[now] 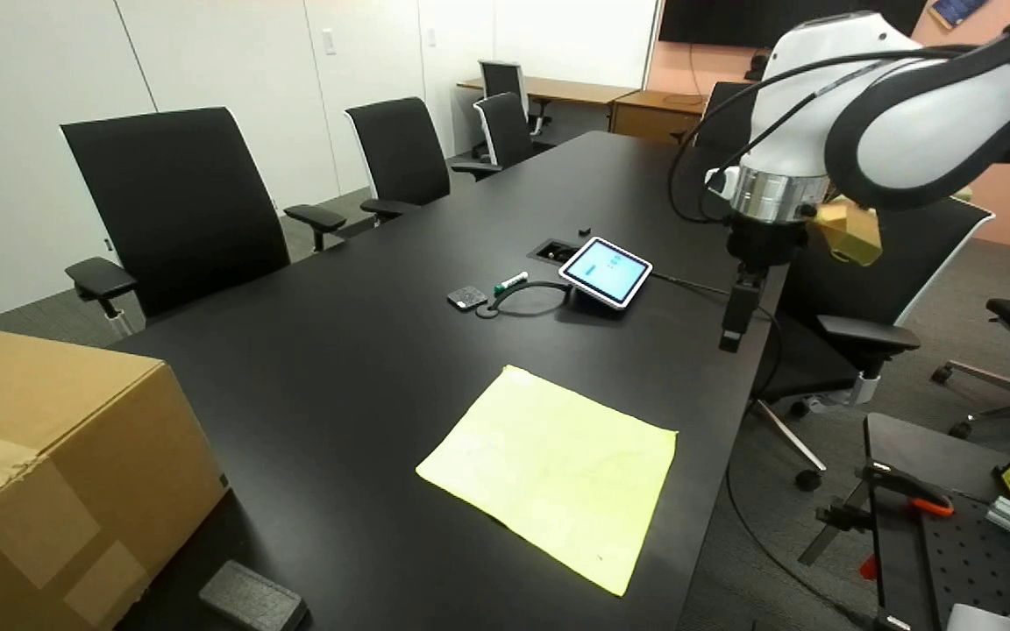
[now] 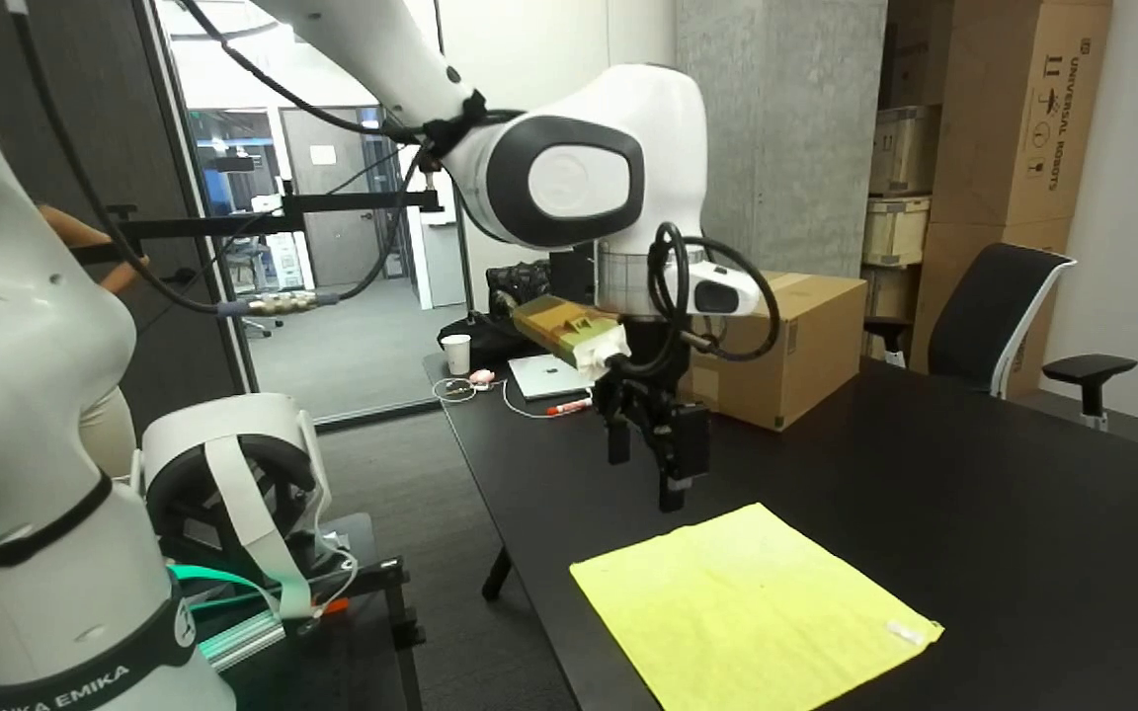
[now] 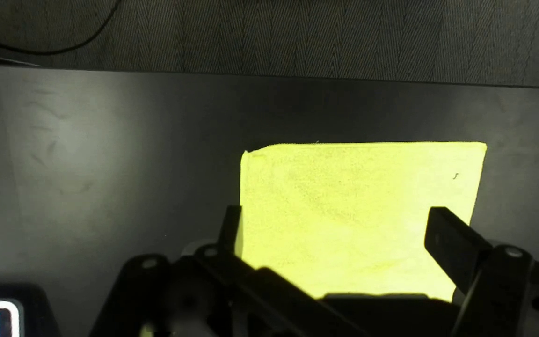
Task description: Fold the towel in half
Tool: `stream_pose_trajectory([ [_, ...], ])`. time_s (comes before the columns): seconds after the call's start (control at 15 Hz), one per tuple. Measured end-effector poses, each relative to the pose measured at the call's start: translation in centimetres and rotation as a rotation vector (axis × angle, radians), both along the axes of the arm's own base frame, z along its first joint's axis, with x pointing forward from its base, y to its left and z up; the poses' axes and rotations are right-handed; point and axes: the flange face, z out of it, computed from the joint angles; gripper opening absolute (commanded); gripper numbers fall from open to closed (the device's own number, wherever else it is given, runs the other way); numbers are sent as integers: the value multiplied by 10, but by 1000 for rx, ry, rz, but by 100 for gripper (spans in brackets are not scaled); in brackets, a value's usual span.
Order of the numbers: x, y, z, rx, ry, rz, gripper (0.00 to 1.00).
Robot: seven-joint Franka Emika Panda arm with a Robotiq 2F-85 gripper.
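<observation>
1. Found the towel [image 1: 549, 478] spread flat and unfolded on the surface [image 1: 338, 421], near a long edge, with one corner slightly uneven in the wrist view.
2. Saw the end effector [image 3: 335, 220] standing wide, holding nothing, raised above the surface and apart from the towel in both exterior views.
3. Judged the step to be the approach, before any pinch or fold.
4. Reckoned on lowering next to one edge of the towel, nipping a thin layer (soft stuff, likely to bunch under a hard push), then lifting and laying it over to the opposite edge.
5. Noted only a strip of surface between towel and long edge, calling for care against dragging over it.
6. Counted wider room toward the cardboard box [image 1: 84, 473], beyond a dark block [image 1: 252, 599]; found the tablet [image 1: 606, 272] near the far side, apart, worth avoiding in any wide sweep.
</observation>
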Motion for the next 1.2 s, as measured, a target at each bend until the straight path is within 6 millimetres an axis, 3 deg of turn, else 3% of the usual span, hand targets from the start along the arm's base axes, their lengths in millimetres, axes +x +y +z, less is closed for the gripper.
stream_pose_trajectory([
  [1.2,38,-8,-176,-16,158,-145,100],
])
